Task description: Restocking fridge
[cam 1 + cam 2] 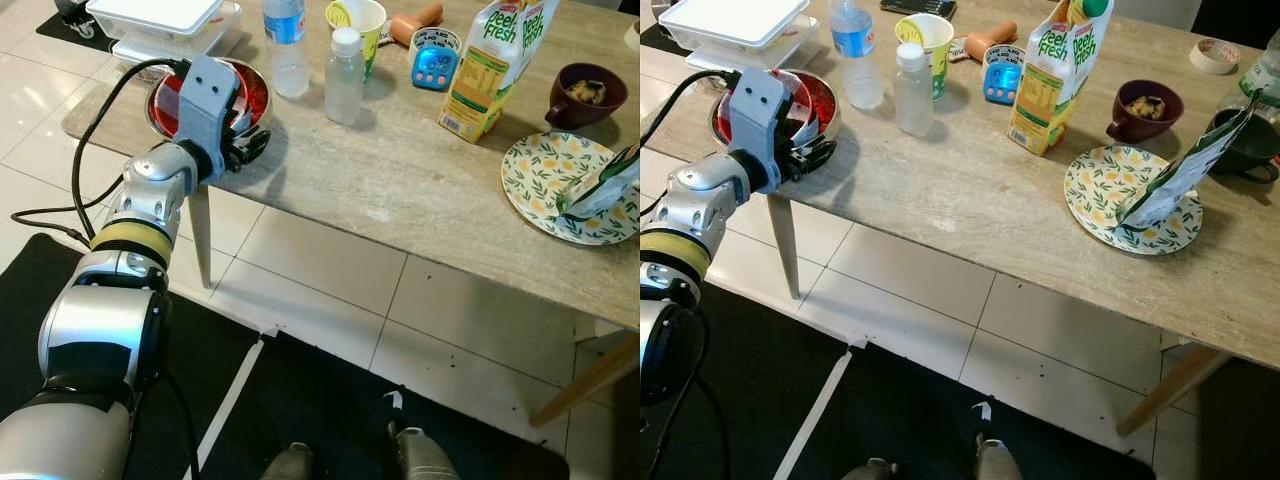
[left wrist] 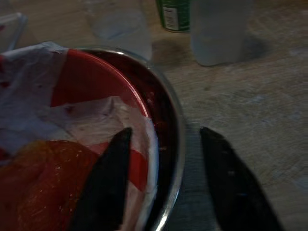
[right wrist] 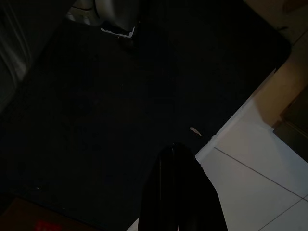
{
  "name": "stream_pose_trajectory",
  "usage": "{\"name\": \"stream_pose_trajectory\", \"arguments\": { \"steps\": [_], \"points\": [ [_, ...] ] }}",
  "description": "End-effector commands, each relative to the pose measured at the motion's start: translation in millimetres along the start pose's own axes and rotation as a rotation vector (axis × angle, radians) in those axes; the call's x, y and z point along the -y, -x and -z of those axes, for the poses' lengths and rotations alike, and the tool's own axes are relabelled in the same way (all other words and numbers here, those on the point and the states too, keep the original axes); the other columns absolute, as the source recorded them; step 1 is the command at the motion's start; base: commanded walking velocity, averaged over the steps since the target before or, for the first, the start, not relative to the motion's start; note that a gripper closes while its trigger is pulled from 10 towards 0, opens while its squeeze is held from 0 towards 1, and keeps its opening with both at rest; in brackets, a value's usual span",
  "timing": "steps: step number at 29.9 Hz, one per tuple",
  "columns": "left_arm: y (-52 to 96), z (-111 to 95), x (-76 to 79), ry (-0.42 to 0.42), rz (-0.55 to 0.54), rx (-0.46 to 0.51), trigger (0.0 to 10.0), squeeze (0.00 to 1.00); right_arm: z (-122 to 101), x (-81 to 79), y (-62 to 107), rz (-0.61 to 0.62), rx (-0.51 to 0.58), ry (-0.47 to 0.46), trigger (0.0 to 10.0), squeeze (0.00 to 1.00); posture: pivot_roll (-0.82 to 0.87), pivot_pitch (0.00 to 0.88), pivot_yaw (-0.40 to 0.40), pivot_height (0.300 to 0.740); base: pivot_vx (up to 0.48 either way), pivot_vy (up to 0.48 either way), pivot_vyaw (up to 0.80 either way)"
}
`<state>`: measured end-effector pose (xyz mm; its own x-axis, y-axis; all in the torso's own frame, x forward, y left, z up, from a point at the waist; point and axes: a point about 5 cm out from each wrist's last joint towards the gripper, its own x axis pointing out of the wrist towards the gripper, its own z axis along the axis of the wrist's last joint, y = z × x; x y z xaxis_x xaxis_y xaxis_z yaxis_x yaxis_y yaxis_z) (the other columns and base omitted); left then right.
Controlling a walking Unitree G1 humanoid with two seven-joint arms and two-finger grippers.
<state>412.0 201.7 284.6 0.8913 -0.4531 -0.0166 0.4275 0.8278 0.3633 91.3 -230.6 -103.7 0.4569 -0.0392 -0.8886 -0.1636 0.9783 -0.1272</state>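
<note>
Left pincer (image 2: 163, 185), parted and not yet gripping, straddles the rim of the steel bowl (image 1: 256, 88) at the bench (image 1: 400, 190) corner: rigid, slick, likely light; grip the rim, keeping it level.

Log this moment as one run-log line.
task: restocking fridge | left gripper: open, fingers astride metal bowl rim | bowl: on table corner | right gripper: shut, idle over floor

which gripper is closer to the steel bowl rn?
Left. The left gripper straddles the rim of the steel bowl, one finger inside, one outside over the table. The right gripper hangs down over the black mat and floor tiles, away from the bowl.
</note>
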Motion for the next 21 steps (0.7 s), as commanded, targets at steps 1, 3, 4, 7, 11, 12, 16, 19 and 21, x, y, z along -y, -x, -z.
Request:
{"name": "stream_pose_trajectory", "arguments": {
  "steps": [1,3,4,7,11,12,16,19,21],
  "points": [
    [-5.5,3,10.7,-0.013,0.056,-0.02,0.0,0.0,25,-14.8,5.0,-0.051,-0.097,0.012,10.0,0.0,-0.11,0.377,0.017,0.74,0.0,0.0,0.0],
    [-6.0,2,11.8,-0.017,0.065,-0.022,0.0,0.0,24,-15.0,4.6,-0.051,-0.095,0.013,10.0,0.0,-0.11,0.375,0.018,0.74,0.0,0.0,0.0],
    [-6.0,2,11.8,-0.017,0.065,-0.022,0.0,0.0,24,-15.0,4.6,-0.051,-0.095,0.013,10.0,0.0,-0.11,0.375,0.018,0.74,0.0,0.0,0.0],
    [-6.8,2,13.1,-0.021,0.077,-0.024,0.0,0.0,22,-15.3,3.8,-0.049,-0.092,0.013,10.0,0.0,-0.11,0.369,0.019,0.74,0.0,0.0,0.0],
    [-7.9,1,14.8,-0.021,0.089,-0.023,0.0,0.0,20,-15.4,3.1,-0.047,-0.09,0.013,10.0,0.0,-0.11,0.362,0.02,0.74,0.0,0.0,0.0],
    [-9.6,-2,18.6,0.018,0.127,0.001,0.0,0.0,20,-15.2,2.7,-0.045,-0.09,0.013,10.0,0.0,-0.11,0.355,0.021,0.74,0.0,0.0,0.0],
    [-13.4,-12,28.1,0.084,0.227,0.049,0.0,0.0,18,-14.9,2.1,-0.043,-0.09,0.013,10.0,0.0,-0.11,0.348,0.022,0.74,0.0,0.0,0.0],
    [-15.4,-20,35.5,0.125,0.309,0.085,0.0,0.0,17,-14.5,1.7,-0.041,-0.089,0.012,10.0,0.0,-0.11,0.342,0.022,0.74,0.0,0.0,0.0],
    [-15.6,-21,37.0,0.134,0.327,0.093,0.0,0.0,17,-14.4,1.6,-0.041,-0.089,0.012,10.0,0.0,-0.11,0.34,0.022,0.74,0.0,0.0,0.0]
  ]
}}
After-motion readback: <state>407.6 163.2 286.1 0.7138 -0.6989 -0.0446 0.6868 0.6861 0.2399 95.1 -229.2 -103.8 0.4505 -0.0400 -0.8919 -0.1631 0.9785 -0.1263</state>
